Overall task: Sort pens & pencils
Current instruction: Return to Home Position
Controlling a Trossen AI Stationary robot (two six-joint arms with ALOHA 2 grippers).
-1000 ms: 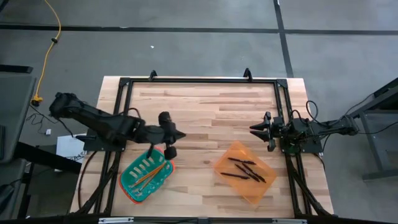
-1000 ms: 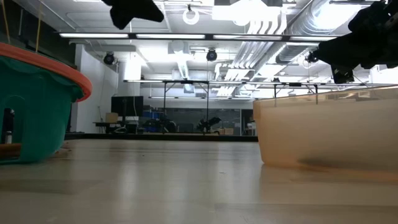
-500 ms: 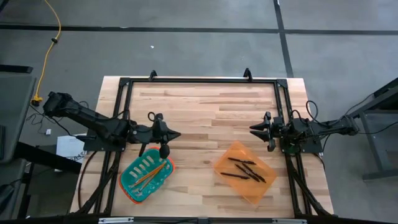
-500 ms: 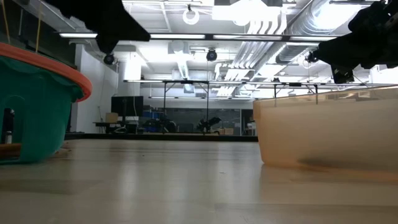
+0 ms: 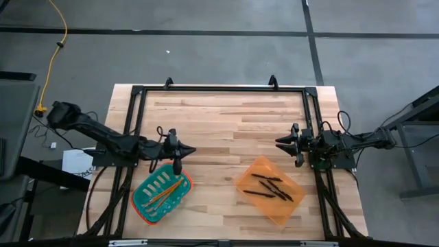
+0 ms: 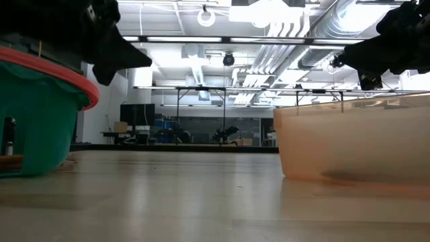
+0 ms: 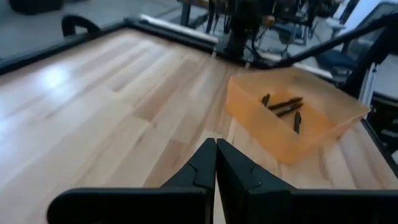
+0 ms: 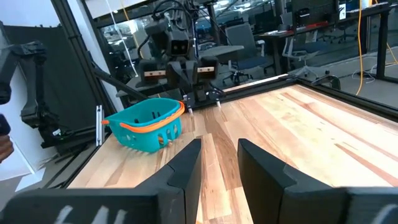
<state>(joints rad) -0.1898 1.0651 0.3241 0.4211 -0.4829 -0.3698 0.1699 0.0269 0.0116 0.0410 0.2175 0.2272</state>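
A: Entry one, high view. Left gripper (image 5: 188,150)?
B: Over the bare table (image 5: 226,116) on its left side, pointing toward the centre. The pencils (image 5: 167,193) lie in the teal basket (image 5: 136,200), just beside the gripper toward the picture's lower edge. Their long axes run diagonally, roughly along the basket. This arm is much the nearer to them.

A: Right gripper (image 5: 278,142)?
B: At the table's right side, pointing inward. The pens (image 5: 269,186) lie in the orange tub (image 5: 280,211) at mixed angles, near this arm and well apart from the left one.

A: Entry two, low view.
B: Left gripper (image 6: 138,57) hangs above the teal basket (image 6: 47,114), apart from its rim. The orange tub (image 6: 349,141) stands on the other side, with the right gripper (image 6: 349,57) above it. The contents of both cannot be read here.

A: Entry three, left wrist view.
B: Its fingers (image 7: 200,167) are pressed tip to tip with nothing between them. The orange tub (image 7: 280,146) and pens (image 7: 283,104) lie ahead, across the wood.

A: Entry four, right wrist view.
B: Right gripper (image 8: 219,146) has its fingers parted by a modest gap and is empty. The teal basket (image 8: 146,127) is ahead on the far side.

A: Assessment?
B: By judgement, the sorting looks finished, as no loose stick shows on the table. The left arm's way home leads away from the teal basket, which sits off to one side of it. No grasp should be called for.
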